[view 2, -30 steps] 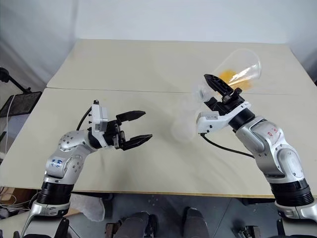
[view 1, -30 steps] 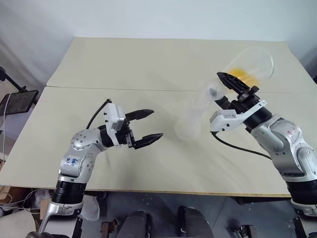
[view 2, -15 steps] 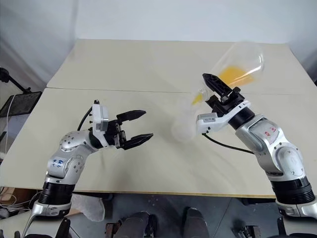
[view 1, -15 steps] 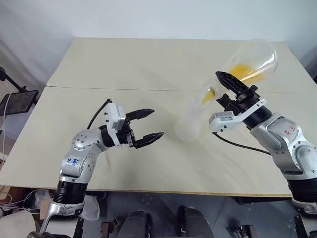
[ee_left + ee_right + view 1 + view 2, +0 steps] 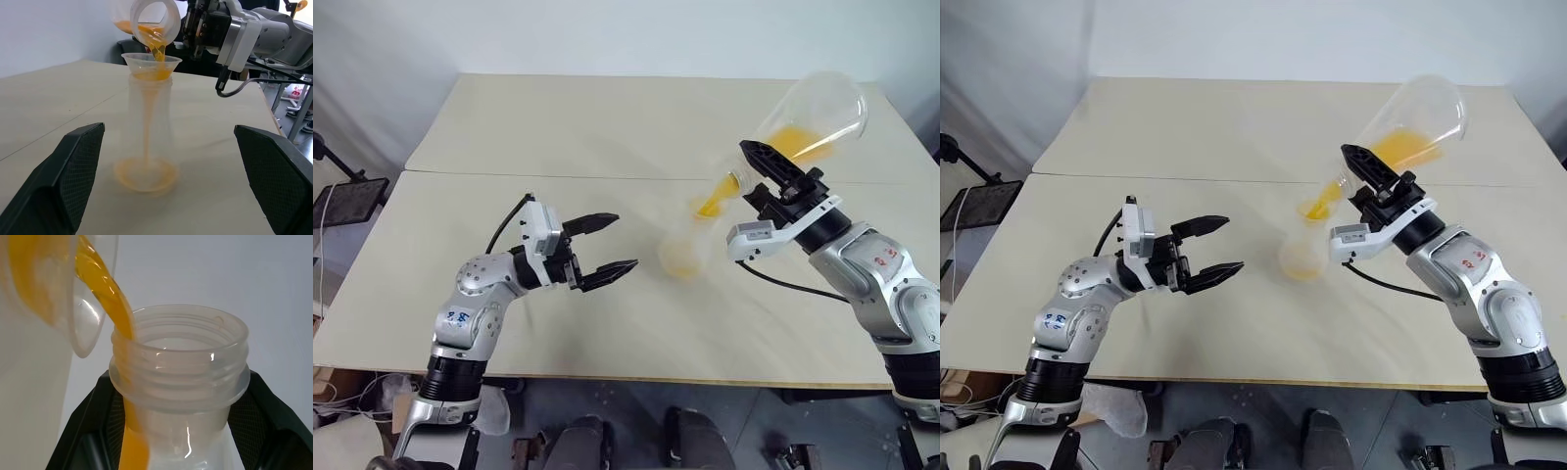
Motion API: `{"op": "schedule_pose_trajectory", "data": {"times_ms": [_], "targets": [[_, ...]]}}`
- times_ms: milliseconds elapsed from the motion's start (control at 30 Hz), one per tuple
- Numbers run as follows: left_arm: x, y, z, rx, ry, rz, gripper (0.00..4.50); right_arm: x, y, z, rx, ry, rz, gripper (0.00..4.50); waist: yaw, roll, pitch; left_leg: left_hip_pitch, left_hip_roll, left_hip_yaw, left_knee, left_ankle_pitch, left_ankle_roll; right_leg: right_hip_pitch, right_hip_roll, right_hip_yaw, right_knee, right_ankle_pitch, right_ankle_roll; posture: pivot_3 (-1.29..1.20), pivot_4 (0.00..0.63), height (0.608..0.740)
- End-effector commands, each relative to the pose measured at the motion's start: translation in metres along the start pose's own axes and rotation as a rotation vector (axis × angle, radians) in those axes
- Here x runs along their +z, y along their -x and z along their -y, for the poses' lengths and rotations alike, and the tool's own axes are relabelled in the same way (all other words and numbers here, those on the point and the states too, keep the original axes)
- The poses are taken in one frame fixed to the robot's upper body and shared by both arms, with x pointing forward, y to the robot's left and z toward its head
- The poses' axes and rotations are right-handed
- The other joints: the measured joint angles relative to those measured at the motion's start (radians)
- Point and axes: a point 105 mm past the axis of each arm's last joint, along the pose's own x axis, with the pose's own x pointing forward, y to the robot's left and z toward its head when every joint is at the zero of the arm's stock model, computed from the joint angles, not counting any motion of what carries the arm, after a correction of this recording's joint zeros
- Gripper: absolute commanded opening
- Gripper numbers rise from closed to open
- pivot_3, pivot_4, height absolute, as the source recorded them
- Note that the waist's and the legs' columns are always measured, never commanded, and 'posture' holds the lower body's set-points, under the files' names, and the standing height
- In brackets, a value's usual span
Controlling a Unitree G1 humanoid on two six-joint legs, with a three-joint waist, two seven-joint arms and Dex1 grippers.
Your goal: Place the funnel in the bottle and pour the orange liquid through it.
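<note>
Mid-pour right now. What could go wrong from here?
1. The funnel sits loose in the bottle and already holds pooled orange liquid; tipping the clear flask faster could overflow it.
2. The bottle stands unheld, since the left hand is open and apart from it; a nudge from the flask's mouth could topple it.
3. The right hand grips only the flask's neck; it might slip.

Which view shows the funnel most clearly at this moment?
The left wrist view: the funnel sits in the bottle neck, seen side-on, its whole cone catching the orange liquid. In both eye views it is a faint clear shape above the bottle. The right wrist view shows part of its rim.
</note>
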Motion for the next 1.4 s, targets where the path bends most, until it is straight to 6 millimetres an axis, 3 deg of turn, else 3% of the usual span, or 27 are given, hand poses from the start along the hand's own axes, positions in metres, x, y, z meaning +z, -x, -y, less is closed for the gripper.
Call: {"op": "schedule_pose_trajectory", "data": {"times_ms": [33,1400], "targets": [[0.0105,-0.0028,0.003,-0.013,-0.039,0.026,4.5,-0.0024,-0.0008,0.0197,-0.063,0.055,0.008,2.43,0.0,0.0,0.0,0.0,0.0,0.0,0.0,0.0,0.0,0.0,0.0,0.0,0.0,0.0,0.0,0.0,0.15,0.74],[0.0099,-0.0084,0.004,-0.016,-0.029,0.042,4.5,-0.0091,-0.0011,0.0178,-0.047,0.091,-0.02,2.43,0.0,0.0,0.0,0.0,0.0,0.0,0.0,0.0,0.0,0.0,0.0,0.0,0.0,0.0,0.0,0.0,0.15,0.74]]}}
